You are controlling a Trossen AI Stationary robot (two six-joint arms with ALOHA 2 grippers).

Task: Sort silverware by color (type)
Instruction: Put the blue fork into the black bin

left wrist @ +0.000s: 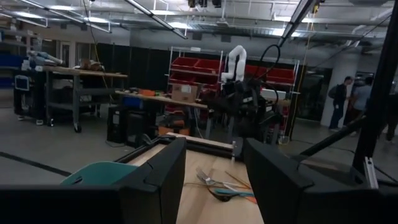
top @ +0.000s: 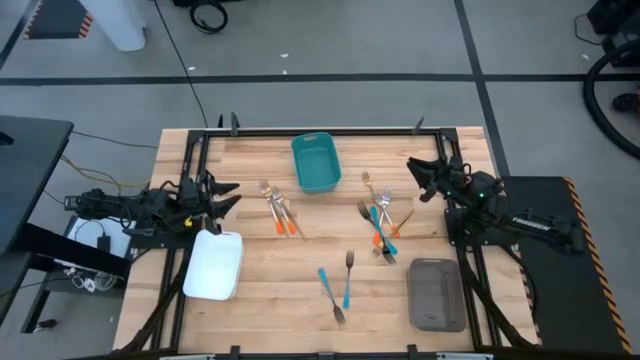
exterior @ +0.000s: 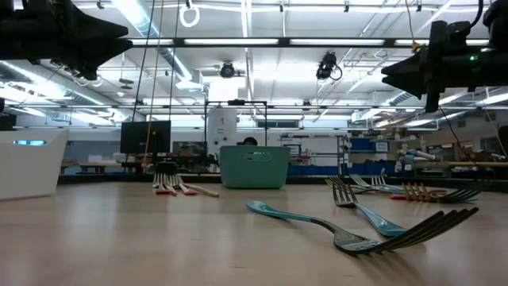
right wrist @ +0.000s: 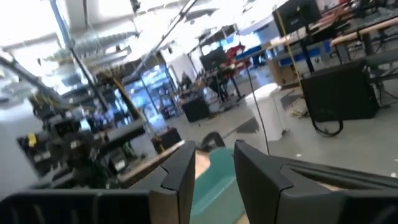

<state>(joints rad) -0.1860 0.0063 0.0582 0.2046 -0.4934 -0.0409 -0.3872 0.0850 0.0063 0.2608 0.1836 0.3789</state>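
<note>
Nearest the front edge of the tabletop (top: 270, 290), a blue-handled pair of forks (top: 338, 283) lies flat. Farther back, a mixed heap (top: 381, 225) sits right, an orange-handled bunch (top: 281, 212) left, near the teal bin (top: 315, 163). These forks look thin, stiff, light and slick; the handle's middle seems the surest hold. Left gripper (top: 226, 194) and right gripper (top: 414, 173) hang spread apart at either side, empty, touching nothing.

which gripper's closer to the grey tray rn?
Right. The right gripper hovers just beyond the grey tray on its own side; the left gripper is across the table, beyond the white tray.
</note>
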